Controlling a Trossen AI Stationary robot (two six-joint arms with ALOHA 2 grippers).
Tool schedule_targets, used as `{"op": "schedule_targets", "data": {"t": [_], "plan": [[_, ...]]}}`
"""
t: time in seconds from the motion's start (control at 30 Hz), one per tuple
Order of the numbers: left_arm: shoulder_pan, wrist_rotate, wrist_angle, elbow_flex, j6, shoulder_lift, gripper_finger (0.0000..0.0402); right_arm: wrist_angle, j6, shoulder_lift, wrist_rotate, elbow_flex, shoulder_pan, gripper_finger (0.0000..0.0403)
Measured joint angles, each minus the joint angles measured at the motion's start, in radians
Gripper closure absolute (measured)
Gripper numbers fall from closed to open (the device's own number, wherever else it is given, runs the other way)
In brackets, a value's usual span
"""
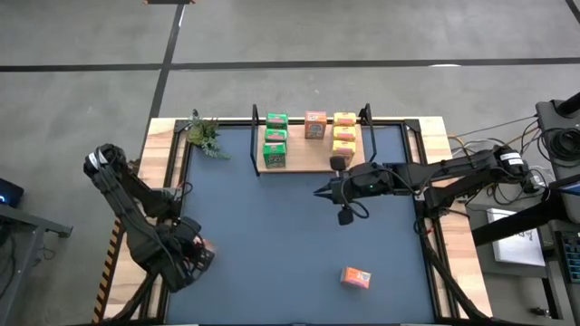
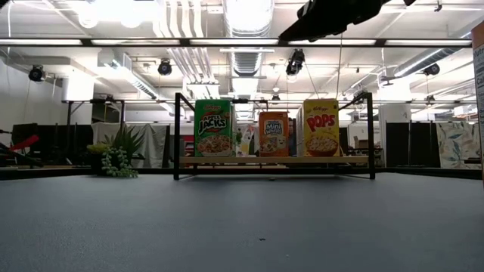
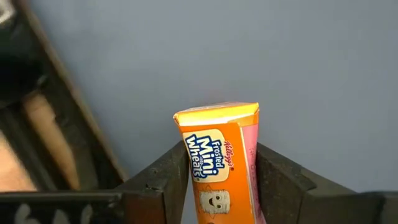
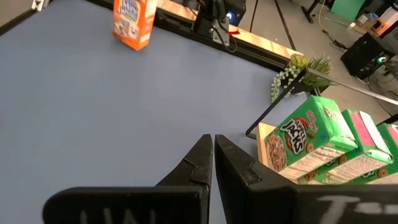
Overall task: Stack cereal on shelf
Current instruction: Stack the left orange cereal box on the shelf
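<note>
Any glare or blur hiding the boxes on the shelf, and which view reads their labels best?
Low view: bright ceiling lights wash out the top, yet the Apple Jacks box, Mini-Wheats box and Pops box on the shelf read sharply. High view: even light, labels too small to read. Left wrist view: the held Mini-Wheats box is sharp.

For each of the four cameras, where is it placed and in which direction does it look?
High: overhead, straight down on mat, shelf, both arms.
Low: table height, facing shelf; arm overhead.
Left wrist: left gripper around a Frosted Mini Wheats box.
Right wrist: shut right gripper, green boxes.
Shared: green boxes also in high.
</note>
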Motion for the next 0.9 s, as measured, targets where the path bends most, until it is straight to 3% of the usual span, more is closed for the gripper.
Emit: {"op": "schedule_targets", "data": {"t": [0.17, 0.27, 0.37, 0.5, 0.67, 0.9], "plan": [[0.058, -0.231, 0.007, 0.11, 0.193, 0.0, 0.0258, -0.053, -0.007, -0.033, 0.008, 0.0, 0.0, 0.0394], [0.137, -0.362, 0.008, 0.196, 0.397, 0.0, 0.0258, -0.084, -0.016, -0.063, 0.009, 0.0, 0.0, 0.0394], [0.249, -0.408, 0.034, 0.282, 0.655, 0.0, 0.0258, -0.105, -0.02, -0.101, 0.009, -0.005, 0.0, 0.0394], [0.418, -0.408, 0.155, 0.365, 1.08, 0.0, 0.0258, -0.101, -0.03, -0.159, 0.009, -0.041, 0.0, 0.0394], [0.618, -0.335, 0.326, 0.417, 1.548, 0.0, 0.0258, 0.0, -0.048, -0.244, 0.008, -0.123, 0.0, 0.0394], [0.848, -0.134, 0.558, 0.406, 1.928, 0.02, 0.0258, 0.058, -0.054, -0.326, 0.008, -0.182, 0.0, 0.0394]]}}
